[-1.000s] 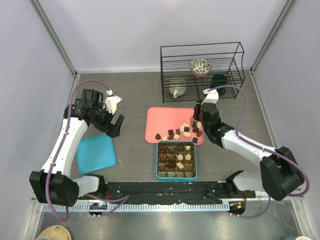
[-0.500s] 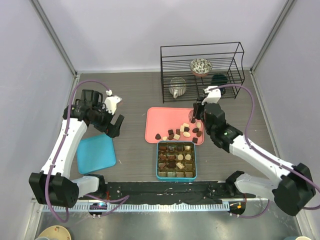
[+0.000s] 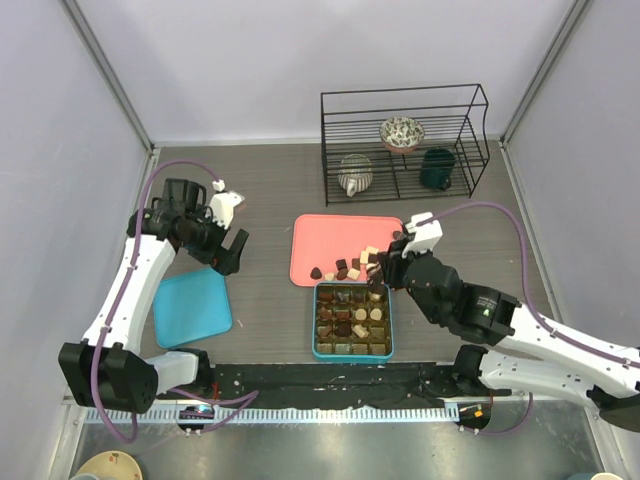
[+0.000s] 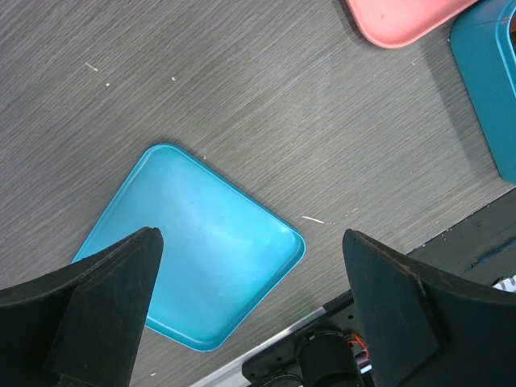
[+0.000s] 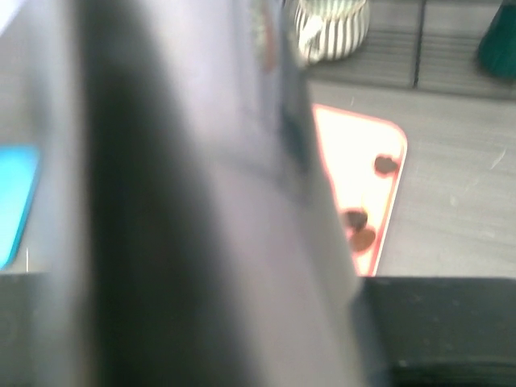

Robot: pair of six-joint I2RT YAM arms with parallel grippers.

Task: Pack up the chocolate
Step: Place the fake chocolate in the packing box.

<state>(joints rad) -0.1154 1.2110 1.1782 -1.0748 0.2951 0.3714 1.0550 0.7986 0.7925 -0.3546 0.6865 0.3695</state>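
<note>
Several small chocolates (image 3: 350, 266), dark, mid brown and cream, lie along the near right part of the pink tray (image 3: 330, 235). More sit in the compartments of the teal box (image 3: 316, 322) just in front of it. My right gripper (image 3: 377, 268) is moving well above the tray's near right corner, at the box's far edge. Its jaws are hidden from above, and the right wrist view is a dark blur showing only a few brown pieces (image 5: 355, 218) on the tray (image 5: 355, 145). My left gripper (image 3: 232, 252) is open and empty above the blue lid (image 4: 193, 258).
A black wire rack (image 3: 400, 140) at the back holds a striped cup (image 3: 355, 175), a patterned bowl (image 3: 402, 132) and a teal mug (image 3: 436, 168). The blue lid (image 3: 192, 305) lies at the near left. A black rail runs along the table's front edge.
My right arm has swung round and its gripper has moved from the tray's right edge down and left to the tray's near corner by the box. The left arm has not moved.
</note>
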